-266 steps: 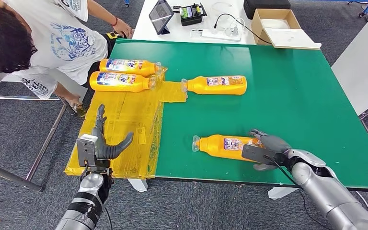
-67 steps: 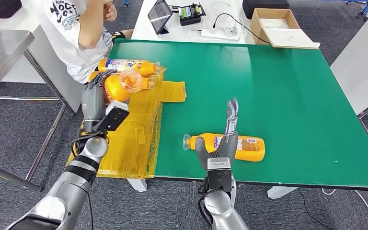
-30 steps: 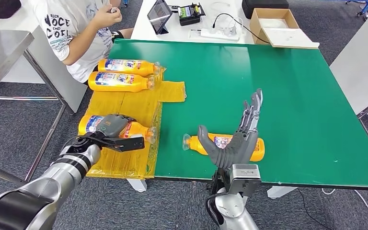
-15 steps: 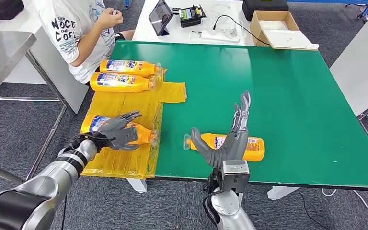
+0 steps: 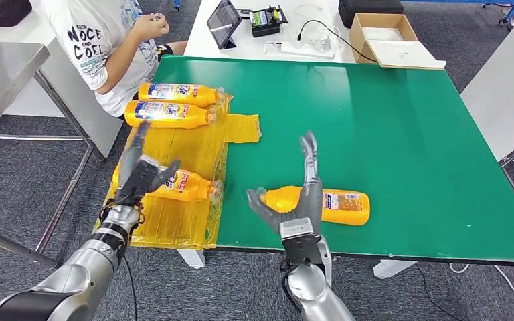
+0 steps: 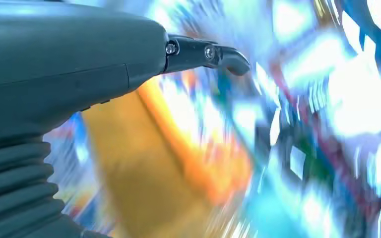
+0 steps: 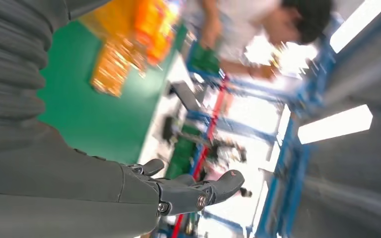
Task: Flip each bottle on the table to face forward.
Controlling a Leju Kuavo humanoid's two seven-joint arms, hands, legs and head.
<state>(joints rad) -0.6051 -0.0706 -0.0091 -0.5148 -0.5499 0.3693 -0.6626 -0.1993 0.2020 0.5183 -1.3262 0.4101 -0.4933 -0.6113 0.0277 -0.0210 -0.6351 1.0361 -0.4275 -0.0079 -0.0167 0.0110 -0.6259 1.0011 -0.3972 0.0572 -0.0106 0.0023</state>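
Several orange bottles lie on their sides. Two bottles [image 5: 177, 93] [image 5: 167, 114] rest at the back of the yellow sheet [image 5: 174, 147]. A third bottle [image 5: 189, 185] lies near the sheet's front, cap to the right. My left hand [image 5: 140, 175] stands open over its base end, fingers raised, holding nothing. The left wrist view is blurred, with the hand [image 6: 54, 99] before an orange bottle [image 6: 178, 163]. A fourth bottle [image 5: 338, 206] lies on the green table [image 5: 401, 120]. My right hand [image 5: 296, 200] is open in front of its neck end, fingers up. In the right wrist view the right hand [image 7: 129, 193] is empty.
A person [image 5: 100, 40] in a white shirt sits at the table's back left corner. Behind the green table a white table carries a tablet [image 5: 224, 20], a power strip and a cardboard box [image 5: 385, 33]. The green table's front edge runs just behind my right wrist.
My left hand has let go of the third bottle and lifted off it with fingers spread upward. My right hand has shifted left and turned edge-on. The bottles lie still.
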